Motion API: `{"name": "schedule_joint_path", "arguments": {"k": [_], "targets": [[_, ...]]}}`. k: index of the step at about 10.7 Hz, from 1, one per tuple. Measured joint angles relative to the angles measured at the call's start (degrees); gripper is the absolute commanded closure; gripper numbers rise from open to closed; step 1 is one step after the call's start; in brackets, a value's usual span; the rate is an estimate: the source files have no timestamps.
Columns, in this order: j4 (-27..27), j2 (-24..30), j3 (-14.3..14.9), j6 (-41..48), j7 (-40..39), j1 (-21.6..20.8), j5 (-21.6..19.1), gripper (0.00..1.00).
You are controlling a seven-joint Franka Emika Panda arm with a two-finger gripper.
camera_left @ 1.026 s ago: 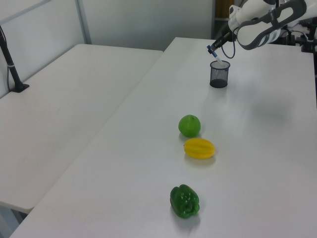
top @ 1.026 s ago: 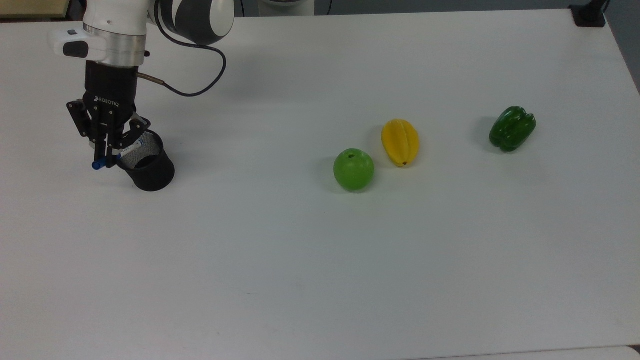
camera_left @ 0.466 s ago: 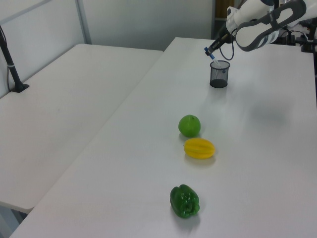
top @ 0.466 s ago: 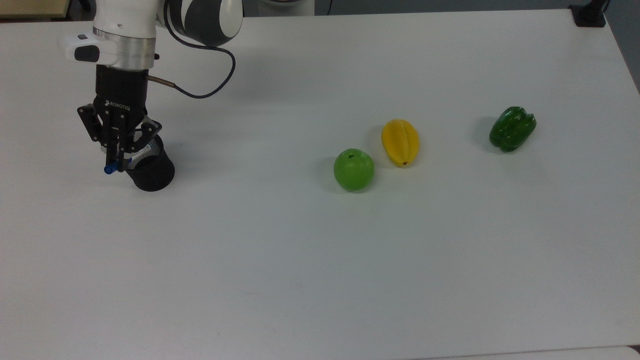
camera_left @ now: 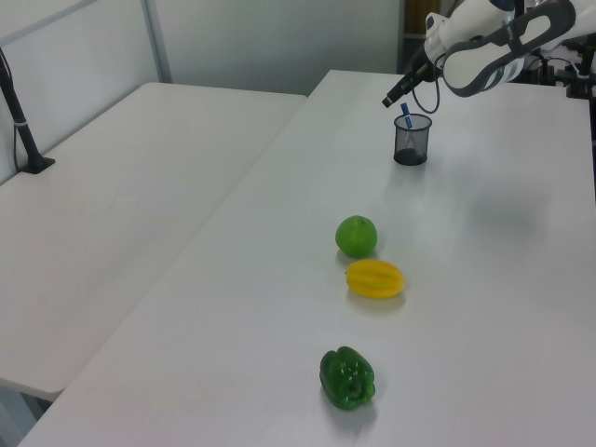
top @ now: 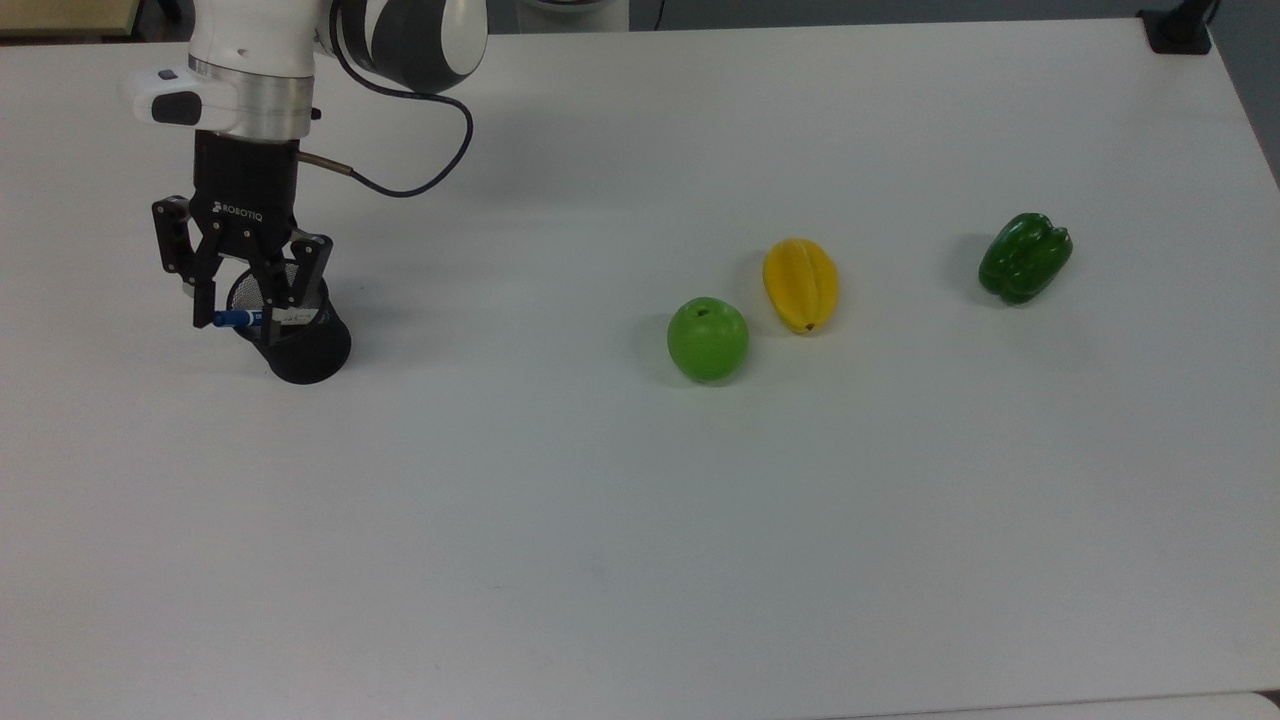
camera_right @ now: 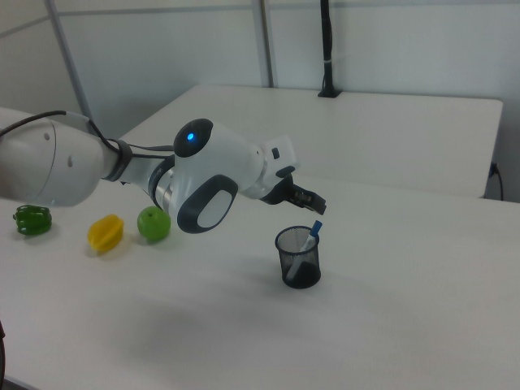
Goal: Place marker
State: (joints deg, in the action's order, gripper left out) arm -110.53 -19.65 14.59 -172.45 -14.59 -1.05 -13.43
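White marker (camera_right: 309, 238), blue cap up, leaning in mesh cup (camera_right: 297, 257).

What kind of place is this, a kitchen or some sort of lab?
Most likely a robotics lab: a robot arm works over a plain white table, where toy-like produce, a green apple and a green bell pepper, sits beside a black mesh pen cup.
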Motion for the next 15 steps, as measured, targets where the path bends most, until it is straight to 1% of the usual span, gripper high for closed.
{"name": "schedule_joint_path", "arguments": {"k": [5, 6, 7, 10, 11, 12, 15], "targets": [[0.1, 0.5, -0.7, 0.1, 1.2, 0.0, -0.1, 0.0], [0.8, 1.0, -0.7, 3.7, 1.2, 0.0, 0.0, 0.0], [2.9, 2.2, -0.8, 12.1, 1.2, 0.0, 0.0, 0.0], [13.1, 7.5, -0.8, 42.3, 1.2, 0.0, 0.0, 0.0], [15.3, 9.6, -0.8, 50.2, 1.2, 0.0, 0.0, 0.0], [17.2, 11.3, -0.8, 57.1, 1.8, 0.0, 0.0, 0.0], [23.1, 14.2, -1.3, 73.6, 9.7, -0.1, 0.1, 0.0]]}}
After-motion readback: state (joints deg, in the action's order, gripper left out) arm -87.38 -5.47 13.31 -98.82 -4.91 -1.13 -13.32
